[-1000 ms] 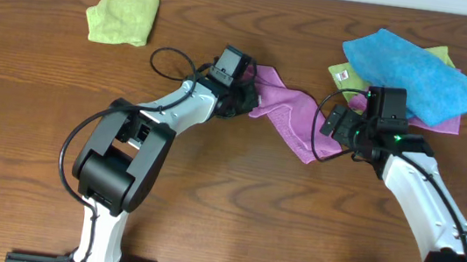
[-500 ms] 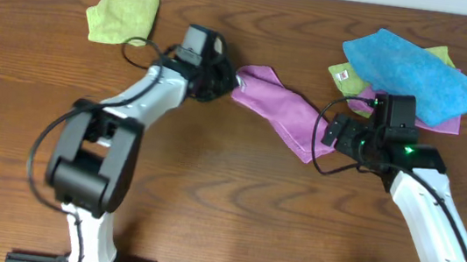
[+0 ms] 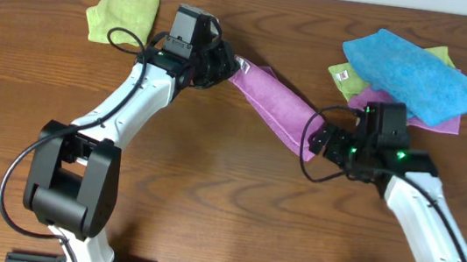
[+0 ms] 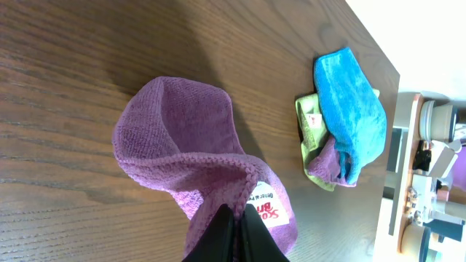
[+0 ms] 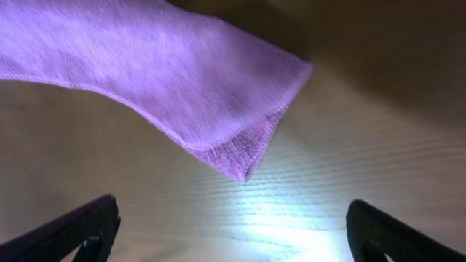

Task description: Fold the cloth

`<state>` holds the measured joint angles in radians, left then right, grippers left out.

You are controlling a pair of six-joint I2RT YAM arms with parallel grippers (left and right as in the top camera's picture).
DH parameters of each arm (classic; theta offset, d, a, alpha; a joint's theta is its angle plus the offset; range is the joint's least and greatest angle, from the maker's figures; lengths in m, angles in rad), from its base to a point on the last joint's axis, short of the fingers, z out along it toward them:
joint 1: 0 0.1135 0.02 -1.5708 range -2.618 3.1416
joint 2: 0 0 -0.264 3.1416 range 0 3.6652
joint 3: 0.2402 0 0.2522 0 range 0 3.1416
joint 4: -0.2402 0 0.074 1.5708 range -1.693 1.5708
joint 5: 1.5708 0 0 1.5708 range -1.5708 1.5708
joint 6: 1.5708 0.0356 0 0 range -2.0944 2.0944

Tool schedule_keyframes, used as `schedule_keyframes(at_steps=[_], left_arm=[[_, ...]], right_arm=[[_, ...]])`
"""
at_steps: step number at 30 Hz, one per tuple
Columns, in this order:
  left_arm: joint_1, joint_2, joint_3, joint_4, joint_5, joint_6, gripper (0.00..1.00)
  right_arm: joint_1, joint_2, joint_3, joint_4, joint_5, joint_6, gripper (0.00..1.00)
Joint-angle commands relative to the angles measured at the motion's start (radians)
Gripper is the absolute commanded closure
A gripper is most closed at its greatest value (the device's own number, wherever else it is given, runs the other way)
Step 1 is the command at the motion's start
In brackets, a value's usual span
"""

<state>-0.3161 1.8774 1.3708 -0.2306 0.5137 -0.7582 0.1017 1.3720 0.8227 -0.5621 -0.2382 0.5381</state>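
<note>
The magenta-purple cloth [image 3: 276, 108] lies stretched in a long band across the middle of the table. My left gripper [image 3: 221, 66] is shut on its upper-left corner by the white tag [image 4: 266, 211]; the cloth [image 4: 178, 164] bunches in a loop ahead of the shut fingers [image 4: 234, 236]. My right gripper [image 3: 319, 141] is open beside the cloth's lower-right end. In the right wrist view the cloth's corner [image 5: 240, 156] hangs just beyond the gap between my spread fingers [image 5: 233, 233], not touching them.
A light green cloth [image 3: 123, 17] lies at the back left, close to the left arm. At the back right a bright blue cloth [image 3: 412, 74] is piled on a green cloth and another purple cloth [image 3: 436, 121].
My left gripper has pulled the cloth's tagged corner up and left, drawing the cloth out into a long band. My right gripper has shifted slightly left toward the lower end.
</note>
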Motion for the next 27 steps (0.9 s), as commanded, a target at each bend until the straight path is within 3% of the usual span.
schedule_keyframes(at_steps=[1,5,10,16,21,27], left_arm=[[0.003,0.001,0.013,0.002,0.005,0.018,0.94],[0.003,0.001,0.013,0.031,0.047,0.017,0.94],[0.003,0.001,0.031,0.064,0.105,-0.002,0.94],[0.010,0.000,0.051,0.064,0.121,-0.002,0.94],[0.017,0.000,0.055,0.076,0.151,-0.007,0.94],[0.030,-0.001,0.055,0.132,0.179,-0.040,0.94]], right_arm=[[0.010,-0.006,-0.108,0.119,-0.098,0.076,0.01],[0.010,-0.005,-0.171,0.281,-0.183,0.094,0.01],[0.010,-0.003,-0.170,0.356,-0.272,0.066,0.02],[0.015,0.005,-0.171,0.386,-0.336,0.064,0.10],[0.074,0.025,-0.171,0.387,-0.336,0.103,0.09],[0.156,0.036,-0.171,0.387,-0.204,0.151,0.08]])
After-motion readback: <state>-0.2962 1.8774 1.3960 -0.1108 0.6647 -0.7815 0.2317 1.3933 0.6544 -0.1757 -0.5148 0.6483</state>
